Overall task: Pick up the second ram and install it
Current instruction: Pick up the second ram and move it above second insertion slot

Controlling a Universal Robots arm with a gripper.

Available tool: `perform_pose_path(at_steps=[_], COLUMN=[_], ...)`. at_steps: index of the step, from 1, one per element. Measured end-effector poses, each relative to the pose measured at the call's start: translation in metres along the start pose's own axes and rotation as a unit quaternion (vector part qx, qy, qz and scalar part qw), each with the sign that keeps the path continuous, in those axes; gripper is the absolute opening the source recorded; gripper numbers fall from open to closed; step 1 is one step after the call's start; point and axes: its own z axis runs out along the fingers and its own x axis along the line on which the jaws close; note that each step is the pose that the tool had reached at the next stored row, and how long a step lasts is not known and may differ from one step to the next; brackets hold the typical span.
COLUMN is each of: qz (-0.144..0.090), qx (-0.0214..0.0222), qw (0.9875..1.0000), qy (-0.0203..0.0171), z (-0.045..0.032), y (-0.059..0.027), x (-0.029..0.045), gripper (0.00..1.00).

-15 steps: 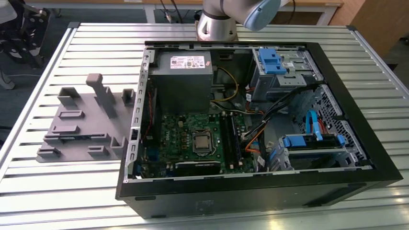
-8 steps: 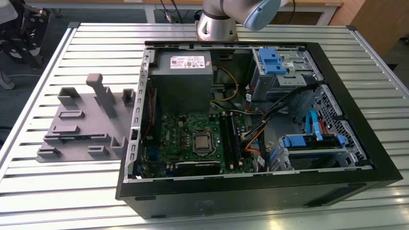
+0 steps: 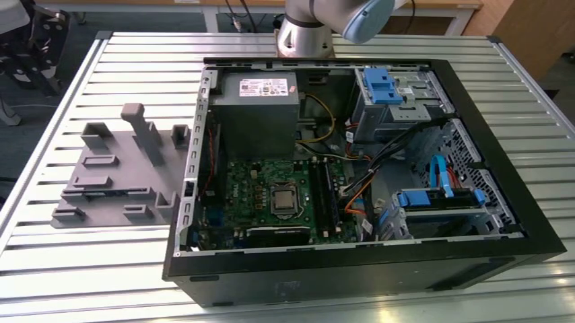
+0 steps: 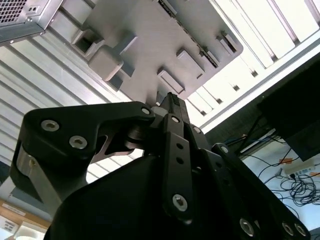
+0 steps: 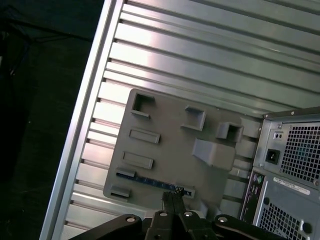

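Observation:
The second ram (image 5: 150, 180) lies edge-on in a slot of the grey fixture (image 5: 170, 145), showing as a thin blue-green strip; in the exterior view it is a dark line (image 3: 90, 192) along the fixture's near side. My gripper (image 5: 172, 194) hangs well above the fixture, its tips over the end of the ram nearer the computer case. In the second wrist view the gripper (image 4: 170, 98) has its two fingers pressed together with nothing between them, and the fixture (image 4: 150, 35) lies beyond them.
The open computer case (image 3: 503, 222) stands at the exterior view's right of the fixture, its motherboard (image 3: 260, 188) and long black slots (image 3: 321, 195) exposed. The case's rear panel (image 5: 292, 160) sits close beside the fixture. A tall grey post (image 3: 142, 131) rises from the fixture. The slatted table's edge (image 5: 95, 90) runs nearby.

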Motion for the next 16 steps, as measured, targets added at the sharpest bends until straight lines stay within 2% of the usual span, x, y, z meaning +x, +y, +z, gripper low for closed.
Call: perform_pose_path(at_steps=[7, 16], qz=[-0.031, -0.061], qx=[-0.0008, -0.0015], qw=[0.9995, 0.9981], qy=[0.0013, 0.0027], z=[0.0001, -0.0001], y=[-0.0007, -0.0018], x=[0.0001, 0.0004], gripper=[0.11, 0.11])
